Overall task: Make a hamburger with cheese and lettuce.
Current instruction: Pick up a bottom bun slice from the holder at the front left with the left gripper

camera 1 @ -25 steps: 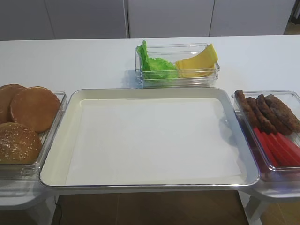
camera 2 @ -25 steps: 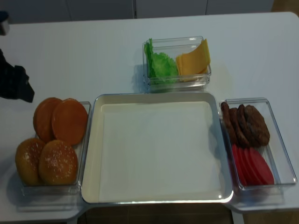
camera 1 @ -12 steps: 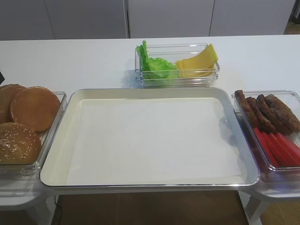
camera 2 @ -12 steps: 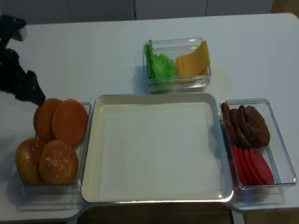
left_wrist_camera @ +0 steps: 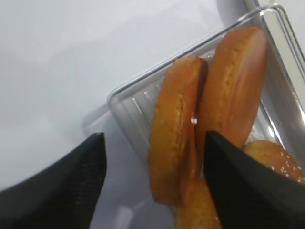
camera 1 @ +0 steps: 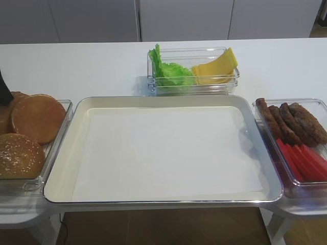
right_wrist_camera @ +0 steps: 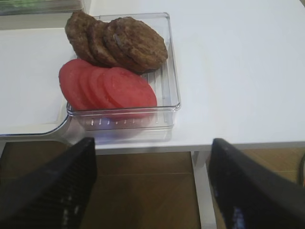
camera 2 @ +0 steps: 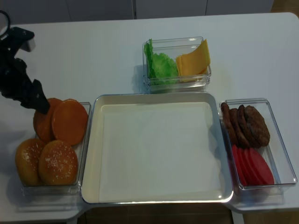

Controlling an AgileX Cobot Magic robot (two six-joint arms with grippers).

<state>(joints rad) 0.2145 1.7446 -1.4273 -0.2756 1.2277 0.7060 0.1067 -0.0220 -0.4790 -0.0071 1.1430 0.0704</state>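
Hamburger (camera 2: 70,121) bun overlaps another, sesame tops (camera 2: 58,162) beside, left tool (camera 2: 41,105) above.

Cheese (camera 2: 192,59) right of lettuce (camera 2: 160,65), behind tray (camera 2: 91,140).

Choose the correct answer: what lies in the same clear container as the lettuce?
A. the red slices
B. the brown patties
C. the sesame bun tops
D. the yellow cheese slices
D: the cheese sits beside the lettuce in the rear container.
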